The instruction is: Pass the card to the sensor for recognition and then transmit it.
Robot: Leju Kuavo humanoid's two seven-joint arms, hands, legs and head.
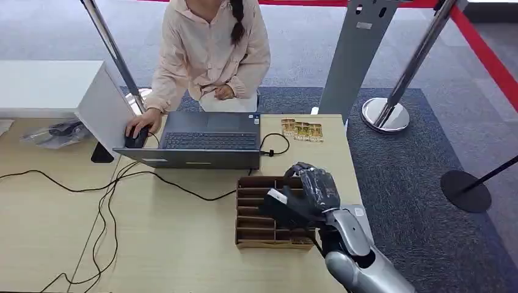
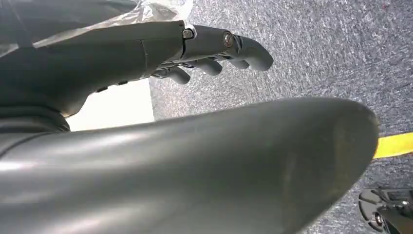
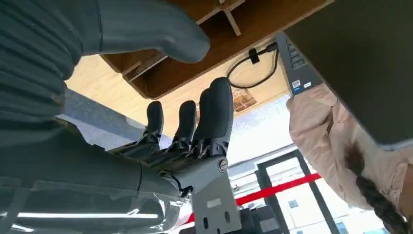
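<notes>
Over the slotted cardboard box [image 1: 269,213] your right hand [image 1: 302,195] hangs, fingers apart, holding nothing; reach down, pinch one card edge squarely.

Brown cardboard tray [image 1: 247,243], matt wooden table [image 1: 171,244]

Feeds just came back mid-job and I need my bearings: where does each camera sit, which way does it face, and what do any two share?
Head view: high on the body, looking forward and down at the wooden table, laptop, cardboard divider box and a seated person; right hand over the box.
Left wrist view: behind the hanging left hand, facing grey carpet.
Right wrist view: behind the right hand, open, turned, facing box, laptop, person.
Shared: head and right wrist views both show box, laptop, person.
</notes>
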